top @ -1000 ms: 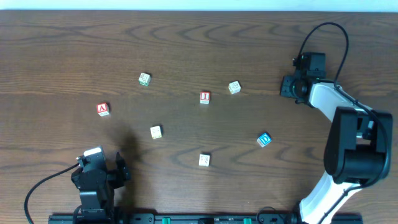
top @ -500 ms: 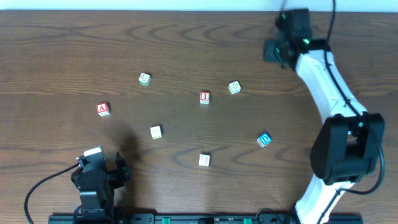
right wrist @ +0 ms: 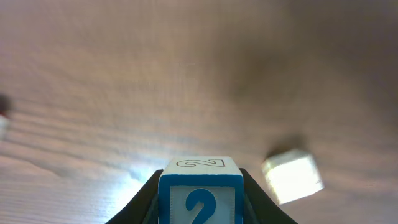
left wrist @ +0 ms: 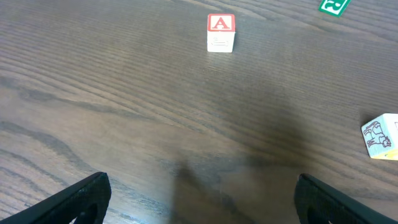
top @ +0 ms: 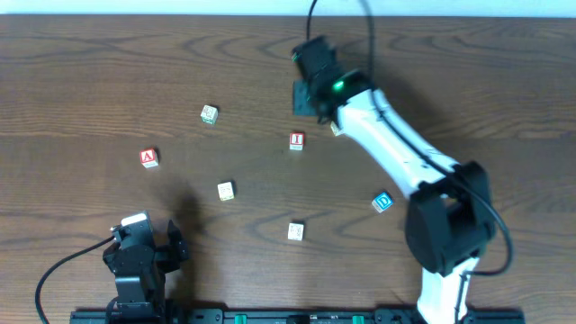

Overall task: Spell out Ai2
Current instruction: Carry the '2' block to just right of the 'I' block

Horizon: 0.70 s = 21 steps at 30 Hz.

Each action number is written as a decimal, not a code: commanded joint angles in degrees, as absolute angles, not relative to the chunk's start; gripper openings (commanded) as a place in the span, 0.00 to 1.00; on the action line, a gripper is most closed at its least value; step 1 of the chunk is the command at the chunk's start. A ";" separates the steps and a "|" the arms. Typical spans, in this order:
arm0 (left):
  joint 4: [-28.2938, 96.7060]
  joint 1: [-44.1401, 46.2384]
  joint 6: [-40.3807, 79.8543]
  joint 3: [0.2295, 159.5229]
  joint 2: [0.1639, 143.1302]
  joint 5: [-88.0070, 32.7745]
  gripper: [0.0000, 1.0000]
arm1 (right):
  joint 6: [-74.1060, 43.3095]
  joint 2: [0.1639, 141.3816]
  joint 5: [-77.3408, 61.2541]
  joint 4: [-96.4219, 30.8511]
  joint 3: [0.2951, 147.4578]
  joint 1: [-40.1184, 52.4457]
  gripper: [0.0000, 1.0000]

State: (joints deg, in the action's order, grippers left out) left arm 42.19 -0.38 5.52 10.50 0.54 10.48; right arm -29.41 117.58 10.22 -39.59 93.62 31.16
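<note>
My right gripper (top: 305, 96) (right wrist: 199, 182) is shut on a blue-framed block with the digit 2 (right wrist: 199, 204). It hangs over the back middle of the table, just behind the red "I" block (top: 296, 140). The 2 block is hidden under the gripper in the overhead view. The red "A" block (top: 149, 157) (left wrist: 221, 31) lies at the left, well ahead of my left gripper (top: 140, 256) (left wrist: 202, 205). That gripper is open, empty and low at the front left.
Pale blocks lie at the back left (top: 209, 113), left of centre (top: 226, 191) (left wrist: 382, 135) and front centre (top: 295, 231). A blue block (top: 382, 202) lies right. A pale block (top: 334, 130) (right wrist: 292, 179) sits partly under my right arm. A green-lettered block (left wrist: 334, 5) shows.
My right arm has swung from the far right of the table leftward along the back to the middle, holding the 2 block. The left arm and the blocks on the table have not moved.
</note>
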 commanded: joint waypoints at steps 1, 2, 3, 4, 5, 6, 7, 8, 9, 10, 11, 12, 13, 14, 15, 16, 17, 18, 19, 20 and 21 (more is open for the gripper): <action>43.22 -0.73 4.69 9.58 0.21 10.63 0.95 | -36.49 118.41 13.45 -39.13 91.09 33.89 0.01; 43.22 -0.73 4.69 9.58 0.21 10.63 0.95 | -37.26 118.41 13.61 -39.07 90.37 34.44 0.01; 43.22 -0.73 4.69 9.58 0.21 10.63 0.95 | -38.33 118.41 13.52 -39.22 89.84 34.68 0.01; 43.22 -0.73 4.69 9.58 0.21 10.63 0.95 | -39.94 118.41 13.26 -39.62 89.32 34.92 0.01; 43.22 -0.73 4.69 9.58 0.21 10.63 0.95 | -41.47 118.41 13.06 -39.92 88.68 35.09 0.01; 43.22 -0.73 4.69 9.58 0.21 10.63 0.95 | -42.06 118.41 13.08 -39.94 88.16 35.22 0.01; 43.20 -0.73 4.69 9.58 0.21 10.66 0.96 | -42.19 118.41 13.26 -39.97 87.90 35.24 0.01; 43.22 -0.73 4.69 9.58 0.21 10.63 0.95 | -42.19 118.41 13.34 -40.14 87.83 35.22 0.01; 43.22 -0.73 4.69 9.58 0.21 10.63 0.95 | -42.19 118.41 13.39 -40.16 87.83 35.22 0.01; 43.22 -0.73 4.69 9.58 0.21 10.63 0.95 | -42.19 118.37 13.39 -40.10 87.83 35.18 0.01; 43.22 -0.73 4.69 9.58 0.21 10.63 0.95 | -42.22 118.19 13.41 -40.10 87.83 35.18 0.01; 43.22 -0.73 4.69 9.58 0.21 10.63 0.95 | -42.22 117.95 13.41 -40.16 87.83 35.16 0.01; 43.22 -0.73 4.69 9.58 0.21 10.63 0.95 | -42.22 117.62 13.54 -40.36 87.83 35.18 0.01; 43.22 -0.73 4.69 9.58 0.21 10.63 0.95 | -42.46 117.21 13.76 -40.80 87.83 35.18 0.01; 43.22 -0.73 4.69 9.58 0.21 10.63 0.95 | -42.96 116.86 14.20 -41.54 87.83 35.18 0.01; 43.22 -0.73 4.69 9.58 0.21 10.63 0.96 | -43.35 116.66 14.79 -42.30 87.83 35.18 0.02; 43.22 -0.73 4.69 9.58 0.21 10.63 0.95 | -43.72 116.42 15.44 -43.24 87.83 35.18 0.01; 43.22 -0.73 4.69 9.58 0.21 10.63 0.96 | -43.68 116.29 15.86 -44.12 87.83 35.11 0.01; 43.22 -0.73 4.69 9.58 0.21 10.63 0.95 | -43.68 116.25 16.14 -44.82 87.83 34.96 0.01; 43.22 -0.73 4.69 9.58 0.21 10.63 0.95 | -43.68 116.25 16.14 -45.43 87.83 34.79 0.01; 43.22 -0.73 4.69 9.58 0.21 10.63 0.96 | -43.68 116.25 16.10 -45.84 87.83 34.54 0.01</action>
State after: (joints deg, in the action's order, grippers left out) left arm 42.19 -0.38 5.52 10.50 0.54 10.48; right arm -42.15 118.52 13.96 -45.32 88.27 35.03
